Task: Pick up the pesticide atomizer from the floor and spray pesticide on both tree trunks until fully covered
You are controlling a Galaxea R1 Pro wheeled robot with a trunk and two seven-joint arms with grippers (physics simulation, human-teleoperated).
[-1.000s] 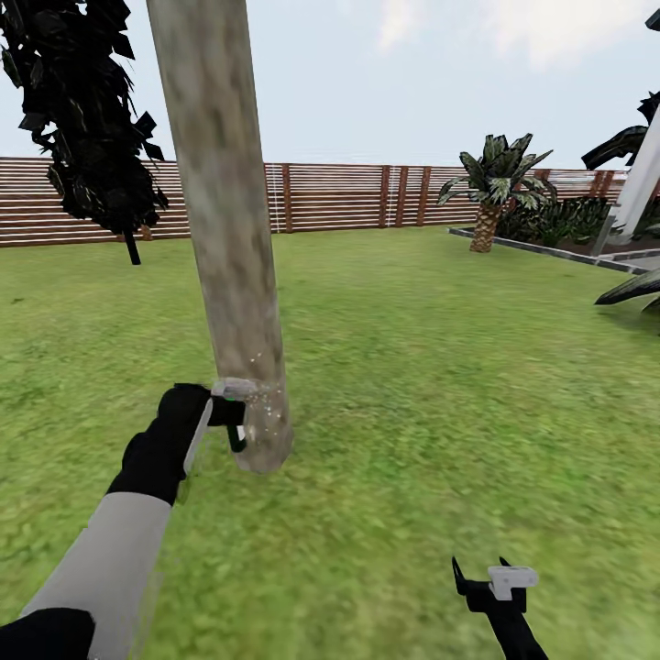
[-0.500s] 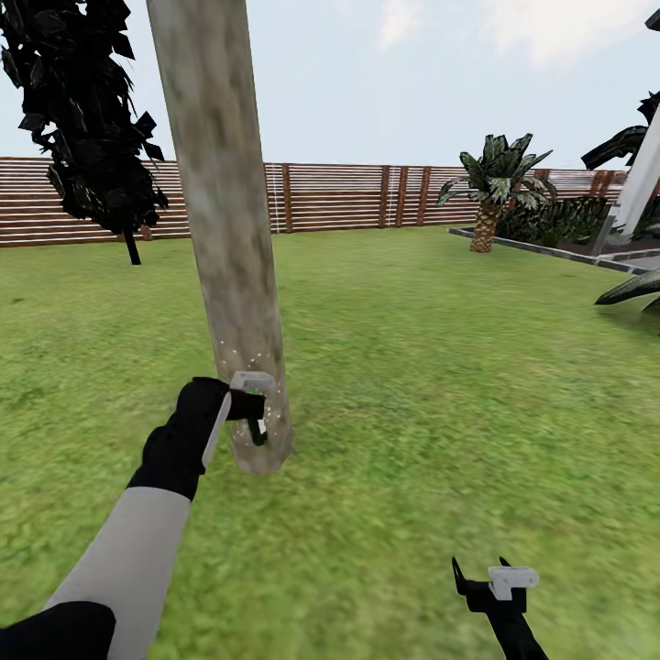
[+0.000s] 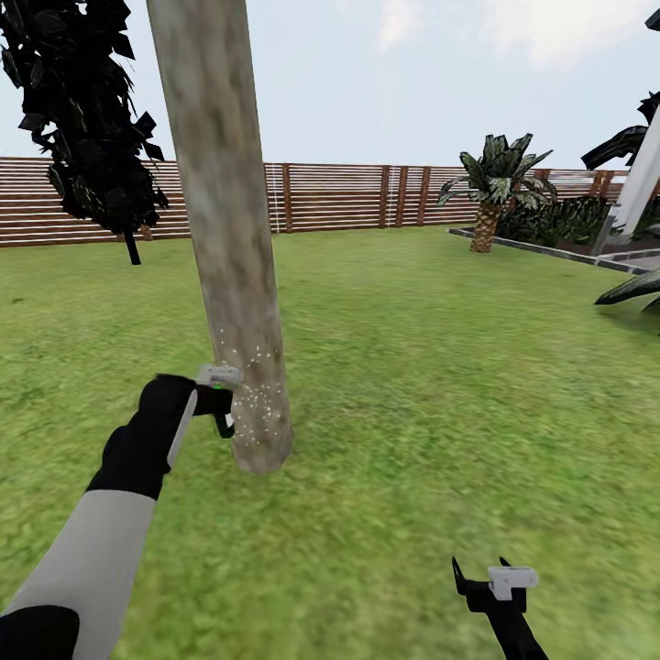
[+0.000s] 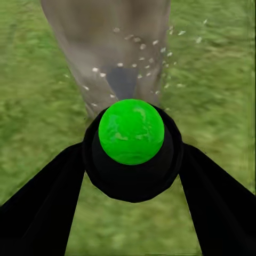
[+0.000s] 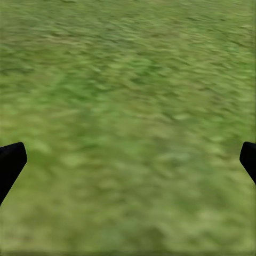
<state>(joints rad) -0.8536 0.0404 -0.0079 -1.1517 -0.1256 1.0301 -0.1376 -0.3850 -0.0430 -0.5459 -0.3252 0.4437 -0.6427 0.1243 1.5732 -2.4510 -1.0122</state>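
A thick beige-grey tree trunk (image 3: 227, 229) rises from the grass floor (image 3: 412, 385) just ahead of me, leaning slightly. My left gripper (image 3: 220, 408) is shut on the pesticide atomizer (image 3: 223, 423), held close to the trunk's left side near its base. In the left wrist view the atomizer (image 4: 131, 140) is a black body with a bright green round top, pinched between the black fingers (image 4: 42, 208), facing the trunk (image 4: 106, 48). Whitish pesticide specks (image 3: 255, 396) float over the lower trunk. My right gripper (image 3: 478, 568) hangs open low over the grass, holding nothing.
A brown slat fence (image 3: 348, 195) bounds the lawn at the back. A narrow black tree (image 3: 87, 119) stands at the far left and a small palm (image 3: 493, 188) at the back right, beside a grey paved edge (image 3: 550, 250) and a white post (image 3: 637, 183).
My left gripper with the atomizer has drawn back to the left, away from the trunk's front. More specks now spread over the lower trunk. The right arm is still.
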